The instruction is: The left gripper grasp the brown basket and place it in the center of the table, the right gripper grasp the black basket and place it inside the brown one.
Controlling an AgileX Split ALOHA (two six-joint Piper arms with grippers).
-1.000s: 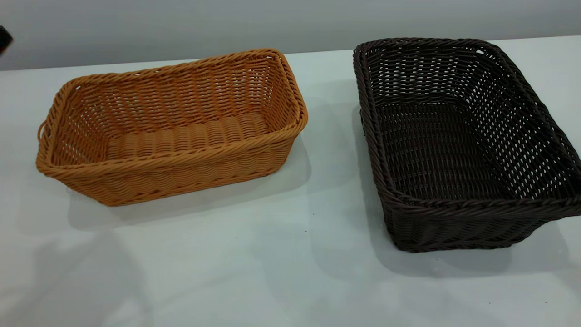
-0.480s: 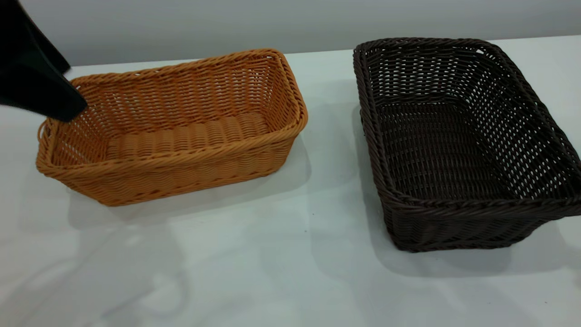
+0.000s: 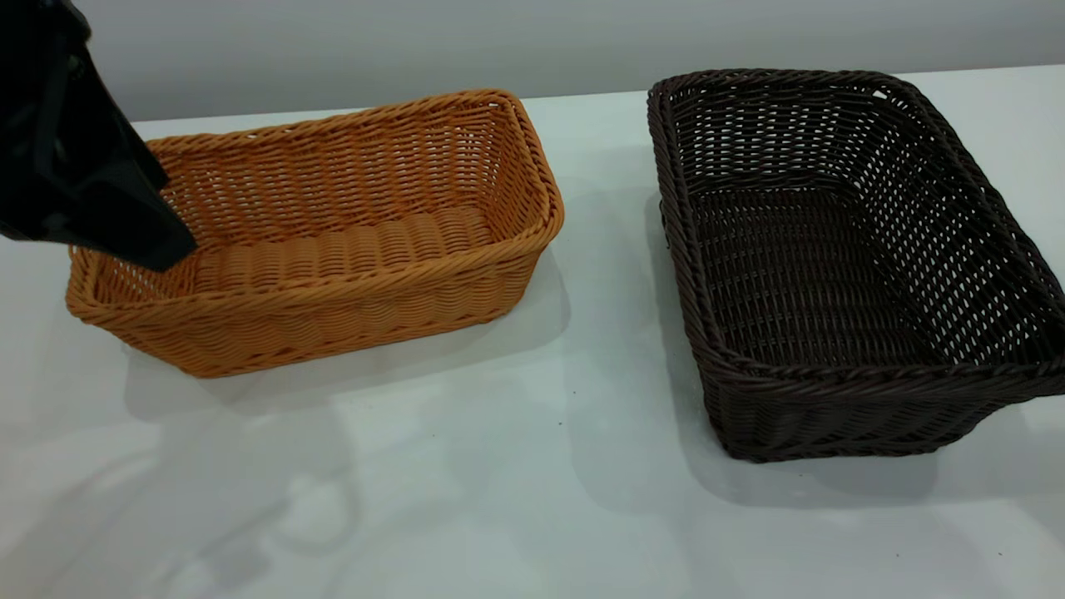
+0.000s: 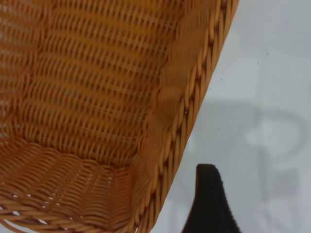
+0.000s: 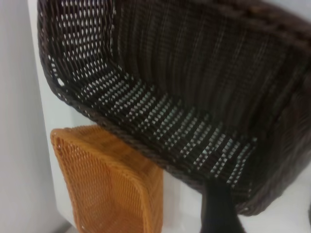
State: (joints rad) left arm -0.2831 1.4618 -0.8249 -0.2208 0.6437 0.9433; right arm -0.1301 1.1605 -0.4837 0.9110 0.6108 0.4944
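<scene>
As the table (image 3: 516, 499) is seen from the exterior view, it carries two baskets: one brown basket (image 3: 333, 249) at the left and one black basket (image 3: 832, 274) at the right, well apart. The brown basket's long axis runs left to right, slightly skewed; the black basket's long axis runs from near to far. Both stand upright, openings up. The left gripper (image 3: 125, 225) slants down from the upper left corner, its tip over the brown basket's left end; one finger (image 4: 209, 204) lies outside the rim. Whether it is open or closed cannot be told. The right gripper (image 5: 218, 208) hovers above the black basket; its state also cannot be told.
</scene>
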